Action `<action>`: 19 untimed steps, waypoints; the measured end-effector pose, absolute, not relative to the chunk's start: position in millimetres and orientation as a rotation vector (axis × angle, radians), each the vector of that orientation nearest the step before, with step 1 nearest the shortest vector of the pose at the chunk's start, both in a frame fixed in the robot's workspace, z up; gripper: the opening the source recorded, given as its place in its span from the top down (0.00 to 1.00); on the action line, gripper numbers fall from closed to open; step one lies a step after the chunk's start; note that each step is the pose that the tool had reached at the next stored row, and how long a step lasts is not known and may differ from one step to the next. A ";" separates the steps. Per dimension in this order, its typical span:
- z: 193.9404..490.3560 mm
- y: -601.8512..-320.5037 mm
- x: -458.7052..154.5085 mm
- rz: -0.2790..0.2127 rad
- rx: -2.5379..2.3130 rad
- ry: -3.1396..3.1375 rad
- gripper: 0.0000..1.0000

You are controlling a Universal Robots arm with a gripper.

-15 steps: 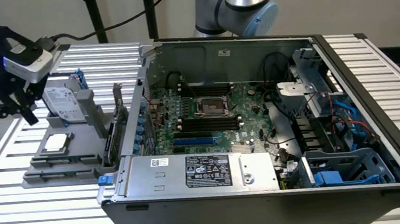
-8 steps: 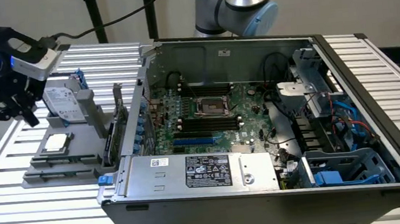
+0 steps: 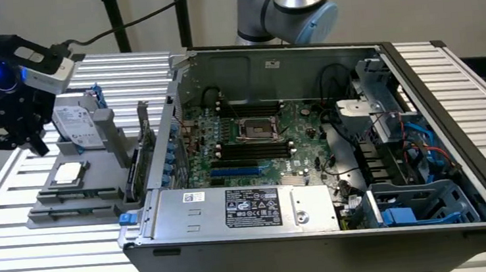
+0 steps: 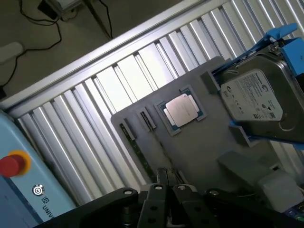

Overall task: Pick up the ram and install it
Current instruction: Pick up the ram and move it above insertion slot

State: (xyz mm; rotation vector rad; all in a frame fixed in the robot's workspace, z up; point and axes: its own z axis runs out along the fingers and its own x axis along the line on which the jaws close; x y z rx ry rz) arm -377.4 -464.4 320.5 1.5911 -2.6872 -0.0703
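The ram (image 4: pixel 137 151) sits in a slot of the gray tray (image 4: pixel 199 156) on the tabletop (image 3: pixel 42 259), near the processor (image 4: pixel 183 110) and at nine o'clock from the open case (image 3: pixel 324 254) in the exterior view. The claw (image 3: pixel 10 140) hangs over the tray's eleven o'clock with the wrist vertical; apart or together, I can't tell. Best bet: square up with the stick's long edges, then descend straight.

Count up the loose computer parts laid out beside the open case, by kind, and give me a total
Hard drive: 1
Processor chip: 1
Expansion card: 1
Ram stick: 2 that can be made out
Total: 5
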 end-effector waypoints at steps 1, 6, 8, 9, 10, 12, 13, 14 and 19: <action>319.7 -464.5 -377.4 -0.070 1.616 -2.672 0.89; 315.9 -464.4 -377.4 -0.069 1.734 -2.594 0.89; 314.3 -464.4 -377.4 -0.068 1.780 -2.562 0.89; 313.5 -464.4 -377.4 -0.068 1.803 -2.546 0.89; 312.8 -464.4 -377.4 -0.067 1.826 -2.529 0.89; 311.2 -464.5 -377.4 -0.067 1.870 -2.495 0.89; 310.3 -464.4 -377.4 -0.066 1.894 -2.476 0.89; 309.4 -464.5 -377.4 -0.066 1.917 -2.459 0.89; 305.3 -464.4 -377.4 -0.064 2.024 -2.368 0.89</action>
